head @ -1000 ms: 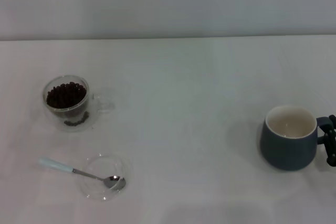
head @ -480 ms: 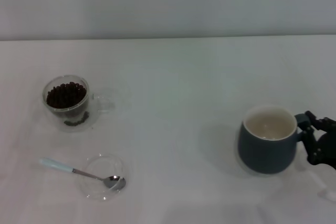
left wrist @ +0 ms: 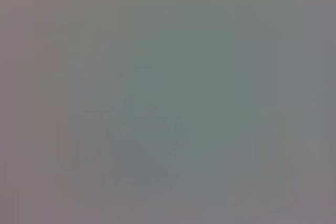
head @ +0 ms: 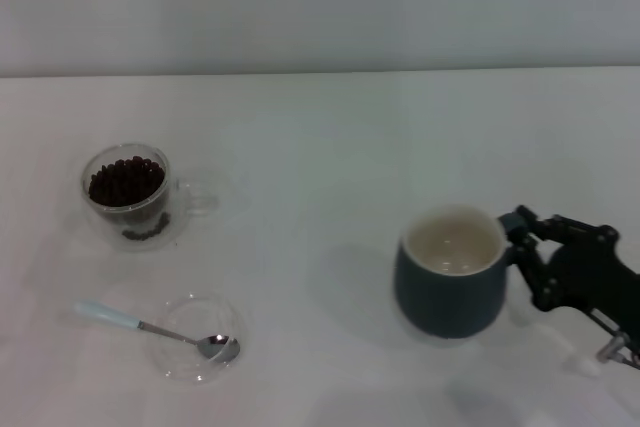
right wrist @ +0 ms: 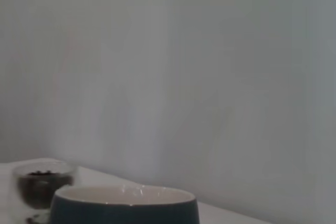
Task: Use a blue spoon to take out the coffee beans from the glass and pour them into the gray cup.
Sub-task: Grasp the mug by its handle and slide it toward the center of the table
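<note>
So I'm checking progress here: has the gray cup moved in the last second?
Yes. The gray cup, held at its handle by the right gripper, has been carried toward the robot's left, closer to the unmoved glass.

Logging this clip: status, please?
Right gripper shut on gray cup handle. Left gripper unseen. Spoon rests on dish, untouched. Beans in glass.

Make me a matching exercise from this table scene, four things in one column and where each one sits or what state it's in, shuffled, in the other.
Things:
1. coffee beans
2. blue spoon
3. gray cup
4. right gripper

Places or states:
A. at the cup's handle, on the table's right side
B. bowl resting in the shallow glass dish
C. heaped inside the glass
D. empty, cream-white inside

Pairs: 1-C, 2-B, 3-D, 4-A
</note>
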{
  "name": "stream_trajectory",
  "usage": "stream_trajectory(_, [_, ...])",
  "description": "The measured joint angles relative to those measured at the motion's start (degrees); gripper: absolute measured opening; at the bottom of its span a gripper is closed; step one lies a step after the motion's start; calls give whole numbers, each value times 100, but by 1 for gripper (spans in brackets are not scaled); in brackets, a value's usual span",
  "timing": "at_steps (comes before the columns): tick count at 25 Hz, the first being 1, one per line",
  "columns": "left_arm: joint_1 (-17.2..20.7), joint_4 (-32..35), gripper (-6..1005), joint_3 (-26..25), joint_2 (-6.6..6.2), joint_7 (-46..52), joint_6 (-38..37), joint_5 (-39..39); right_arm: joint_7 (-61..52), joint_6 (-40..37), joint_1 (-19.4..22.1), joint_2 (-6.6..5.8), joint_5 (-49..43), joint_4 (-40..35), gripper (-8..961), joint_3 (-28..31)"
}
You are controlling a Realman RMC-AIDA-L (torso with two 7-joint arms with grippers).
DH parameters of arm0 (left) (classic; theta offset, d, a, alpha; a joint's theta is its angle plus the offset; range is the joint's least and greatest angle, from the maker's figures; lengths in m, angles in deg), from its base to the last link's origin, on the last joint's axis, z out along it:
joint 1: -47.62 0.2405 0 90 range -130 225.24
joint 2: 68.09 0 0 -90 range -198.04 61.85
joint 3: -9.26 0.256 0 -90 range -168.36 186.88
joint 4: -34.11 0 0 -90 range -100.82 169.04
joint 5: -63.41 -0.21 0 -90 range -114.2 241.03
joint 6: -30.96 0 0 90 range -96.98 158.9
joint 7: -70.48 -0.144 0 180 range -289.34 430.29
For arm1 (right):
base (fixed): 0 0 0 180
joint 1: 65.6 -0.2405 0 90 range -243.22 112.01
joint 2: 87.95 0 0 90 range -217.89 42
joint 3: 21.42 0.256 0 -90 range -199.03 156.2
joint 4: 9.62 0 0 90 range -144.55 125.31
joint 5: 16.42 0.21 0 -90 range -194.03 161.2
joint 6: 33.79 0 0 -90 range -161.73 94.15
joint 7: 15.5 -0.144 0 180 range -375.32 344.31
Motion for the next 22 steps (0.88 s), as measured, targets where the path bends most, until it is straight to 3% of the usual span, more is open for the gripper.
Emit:
stream_trajectory(9, [18, -11, 712, 0, 0, 0, -2, 0, -36, 98, -414, 0, -972, 185, 135, 456])
stream_trajectory(19, [21, -11, 711, 1, -4, -8, -3, 6, 380, 732, -834, 0, -3153, 646, 136, 2615])
stream_trajectory(22, [20, -10, 711, 0, -8, -104, -2, 16, 466, 844, -844, 1, -3432, 679, 136, 2928])
